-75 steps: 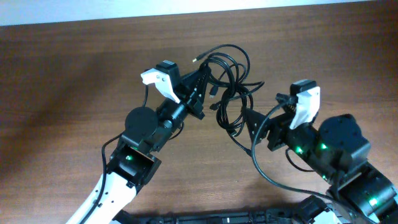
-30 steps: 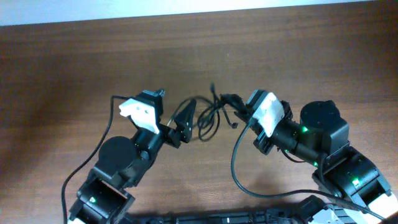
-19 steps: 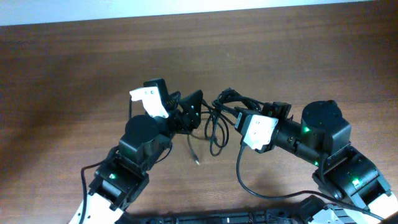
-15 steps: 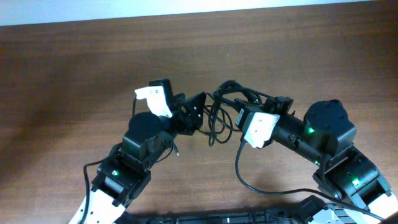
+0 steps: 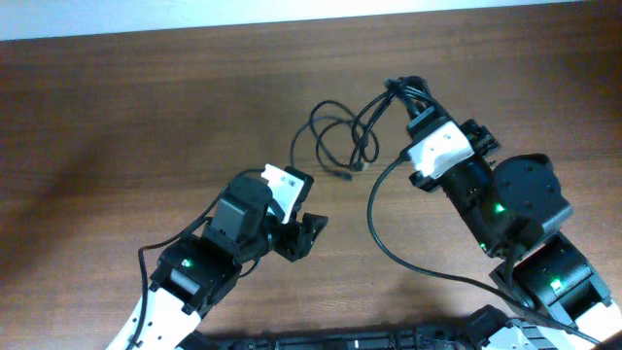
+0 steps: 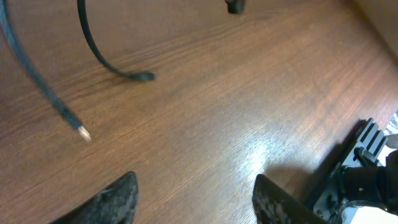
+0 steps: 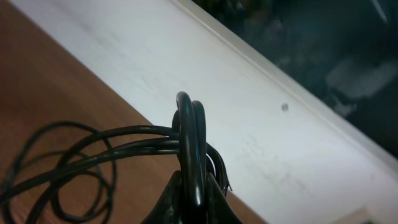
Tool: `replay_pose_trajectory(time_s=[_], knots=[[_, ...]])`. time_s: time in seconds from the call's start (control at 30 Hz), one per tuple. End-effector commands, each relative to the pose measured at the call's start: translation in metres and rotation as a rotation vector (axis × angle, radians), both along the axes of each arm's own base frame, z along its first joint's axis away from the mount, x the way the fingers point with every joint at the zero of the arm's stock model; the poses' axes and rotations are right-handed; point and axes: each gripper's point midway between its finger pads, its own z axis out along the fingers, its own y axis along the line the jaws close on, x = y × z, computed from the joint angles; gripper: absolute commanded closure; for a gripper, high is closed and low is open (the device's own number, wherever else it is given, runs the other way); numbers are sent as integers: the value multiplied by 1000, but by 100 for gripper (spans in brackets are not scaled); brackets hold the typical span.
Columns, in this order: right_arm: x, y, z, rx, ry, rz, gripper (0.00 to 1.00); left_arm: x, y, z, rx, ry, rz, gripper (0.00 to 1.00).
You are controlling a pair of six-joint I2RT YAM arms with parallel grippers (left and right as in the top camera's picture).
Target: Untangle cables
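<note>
The cables (image 5: 340, 136) are thin black cords in loose loops on the brown table, with a plug end (image 5: 345, 177) lying toward the front. My right gripper (image 5: 406, 95) is shut on a bunch of them at the far right of the loops. In the right wrist view the cables (image 7: 190, 143) rise doubled over between the closed fingertips (image 7: 214, 196), and the loops (image 7: 62, 162) trail away to the left. My left gripper (image 5: 303, 235) stands open with nothing in it, well in front of the loops. The left wrist view shows loose cable ends (image 6: 81, 130) beyond the left gripper (image 6: 194, 183).
The table's far edge (image 5: 292, 24) meets a white surface (image 7: 261, 106) just behind the right gripper. A thicker black arm wire (image 5: 389, 248) curves across the table in front of the right arm. Black equipment (image 6: 360, 174) lies at the near edge.
The right gripper has carried the cables up and toward the far right edge. The left gripper has drawn back toward the front, away from the cables, its jaws wider than before.
</note>
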Motion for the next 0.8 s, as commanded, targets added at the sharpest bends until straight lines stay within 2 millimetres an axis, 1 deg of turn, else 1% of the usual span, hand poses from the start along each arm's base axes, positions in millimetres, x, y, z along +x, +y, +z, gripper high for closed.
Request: replay_pose_trajectory(time_s=[0.0,0.03,0.07,0.13,0.17,0.2,0.23,0.27,0.33,0.4,0.47,0.5,0.57,0.63,0.77], knots=[[-1,-11,15,154,6,-66,96,4,-5,11,-30,-48,-17,49],[-1,-11,15,153,8,-64,96,6,-6,18,-49,-76,-17,52],[-1,-11,15,152,9,-64,96,8,-8,29,-76,-114,-17,52],[-1,-10,14,152,10,-63,96,14,-12,70,-175,-257,-16,50],[-6,2,10,141,33,13,96,21,-10,109,-253,-398,14,24],[-12,16,7,135,50,103,96,28,-4,126,-273,-467,63,13],[-21,32,4,139,71,206,96,33,3,136,-277,-512,111,10],[-34,49,2,144,97,328,96,40,12,147,-280,-560,172,10],[-50,66,-3,142,131,460,96,45,15,161,-302,-614,204,9],[-61,74,-6,137,149,539,96,45,15,168,-268,-692,174,9],[-71,83,-5,145,159,617,96,45,15,169,-189,-773,128,10],[-76,88,-6,148,172,660,96,45,15,169,-157,-805,107,9],[-73,92,-13,184,229,667,96,41,10,170,-126,-851,50,4],[-70,97,-18,223,283,671,96,41,10,170,-119,-859,43,1],[-70,99,-9,235,246,693,96,41,10,168,-116,-853,41,1]])
